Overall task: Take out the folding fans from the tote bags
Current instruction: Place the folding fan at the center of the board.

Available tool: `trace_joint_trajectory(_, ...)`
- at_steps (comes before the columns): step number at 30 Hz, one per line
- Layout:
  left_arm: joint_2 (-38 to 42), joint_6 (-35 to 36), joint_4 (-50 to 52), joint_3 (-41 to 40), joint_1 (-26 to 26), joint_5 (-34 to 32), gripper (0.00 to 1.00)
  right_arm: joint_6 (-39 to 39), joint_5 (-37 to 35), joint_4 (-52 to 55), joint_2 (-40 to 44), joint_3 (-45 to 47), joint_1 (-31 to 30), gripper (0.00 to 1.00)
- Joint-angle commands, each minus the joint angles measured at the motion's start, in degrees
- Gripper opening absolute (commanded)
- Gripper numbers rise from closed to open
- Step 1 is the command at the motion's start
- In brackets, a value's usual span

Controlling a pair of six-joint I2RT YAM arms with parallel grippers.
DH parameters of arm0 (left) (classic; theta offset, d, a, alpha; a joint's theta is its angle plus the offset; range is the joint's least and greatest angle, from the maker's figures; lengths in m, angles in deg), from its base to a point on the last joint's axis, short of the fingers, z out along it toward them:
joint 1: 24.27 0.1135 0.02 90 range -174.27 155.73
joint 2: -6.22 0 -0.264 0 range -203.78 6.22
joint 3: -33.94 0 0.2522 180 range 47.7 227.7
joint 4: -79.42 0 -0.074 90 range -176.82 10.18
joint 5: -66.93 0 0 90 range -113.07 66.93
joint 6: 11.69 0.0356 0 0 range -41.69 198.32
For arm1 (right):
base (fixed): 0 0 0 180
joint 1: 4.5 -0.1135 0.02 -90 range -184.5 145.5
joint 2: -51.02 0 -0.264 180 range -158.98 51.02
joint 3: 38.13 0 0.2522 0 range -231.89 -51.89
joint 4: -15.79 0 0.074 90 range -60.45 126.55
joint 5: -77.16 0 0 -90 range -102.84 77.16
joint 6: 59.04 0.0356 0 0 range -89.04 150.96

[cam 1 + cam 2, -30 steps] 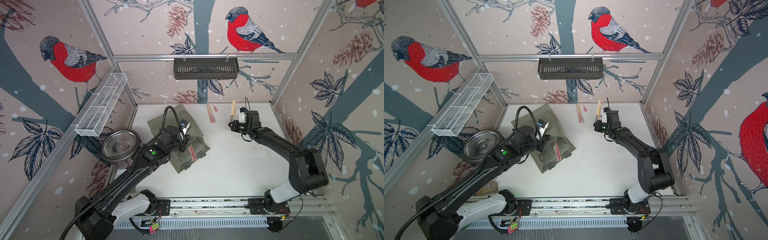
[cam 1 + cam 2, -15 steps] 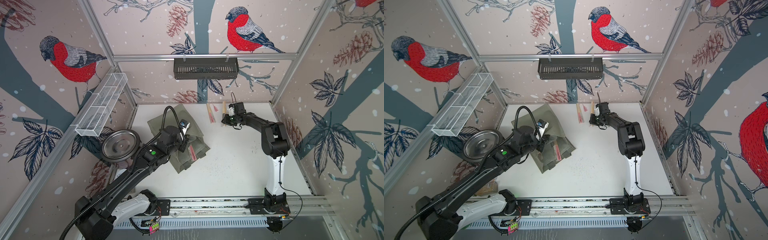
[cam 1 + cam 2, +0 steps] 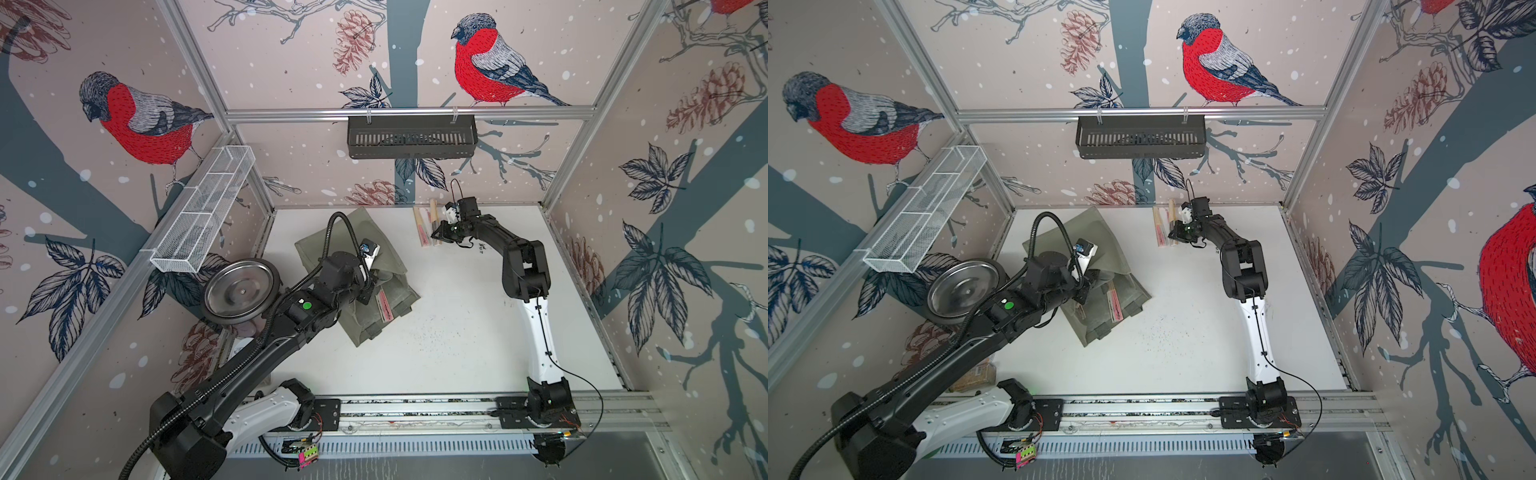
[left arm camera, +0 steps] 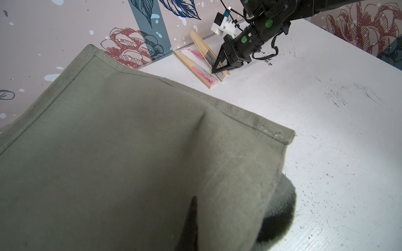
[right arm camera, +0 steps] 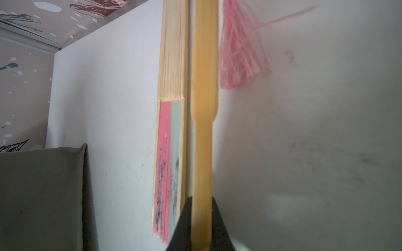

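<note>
At twelve o'clock on the white counter [image 3: 457, 332], my right end effector [image 3: 435, 237] grips a slim pale-bamboo folding fan [image 5: 203, 87] — I'd lay it flat beside the pink-and-mint fan [image 5: 169, 152], then release.

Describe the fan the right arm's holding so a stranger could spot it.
At the far edge of the table, right of the olive tote bag, two folding fans sit side by side. It's the fan pinched at its end in the right claw; its neighbour shows pink fabric.
</note>
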Motion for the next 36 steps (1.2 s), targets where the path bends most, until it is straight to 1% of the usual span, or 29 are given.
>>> trace_joint_trajectory(1,-0.08,0.65,-2.12,0.12,-0.12,0.77,0.0,0.42,3.39,1.51,-1.69,-0.3,-0.32,0.13)
trace_joint_trajectory(8,-0.3,0.65,-2.17,0.07,-0.12,0.77,0.0,2.75,6.01,-0.08,-3.42,-0.8,-0.28,0.15)
trace_joint_trajectory(12,-0.43,0.65,-2.21,0.07,-0.12,0.76,0.0,6.05,7.66,-2.64,-3.47,0.58,0.0,0.17)
trace_joint_trajectory(15,-0.44,0.65,-2.19,0.07,-0.11,0.91,0.0,7.84,7.31,-3.36,-3.52,0.6,0.11,0.23)
trace_joint_trajectory(18,-0.36,0.74,-2.08,0.07,-0.11,1.0,0.0,9.31,7.2,-4.44,-3.66,1.12,0.11,0.25)
trace_joint_trajectory(20,-0.26,0.74,-2.08,-0.02,-0.11,0.78,0.0,9.2,7.12,-3.65,-3.95,0.35,0.19,0.3)
trace_joint_trajectory(23,-0.38,0.74,-2.08,0.07,-0.11,1.08,0.0,8.27,5.67,-2.25,-3.02,0.36,0.44,0.37)
trace_joint_trajectory(26,-0.26,0.74,-2.08,0.0,-0.11,0.87,0.0,8.14,3.85,-3.23,-0.42,2.95,0.64,0.43)
trace_joint_trajectory(29,-0.26,0.73,-2.1,0.06,-0.16,0.65,0.0,6.93,1.2,-2.0,1.72,3.3,0.64,0.47)
trace_joint_trajectory(32,-0.18,0.74,-2.1,-0.01,-0.12,0.6,0.0,6.08,-3.82,-2.06,5.08,5.57,0.64,0.51)
trace_joint_trajectory(34,-0.17,0.74,-2.18,-0.16,-0.12,0.47,0.0,6.24,-4.88,-4.62,7.54,8.31,0.59,0.52)
trace_joint_trajectory(36,-0.31,0.74,-2.2,-0.02,-0.11,0.43,0.0,5.85,-4.91,-3.64,8.5,8.04,0.57,0.52)
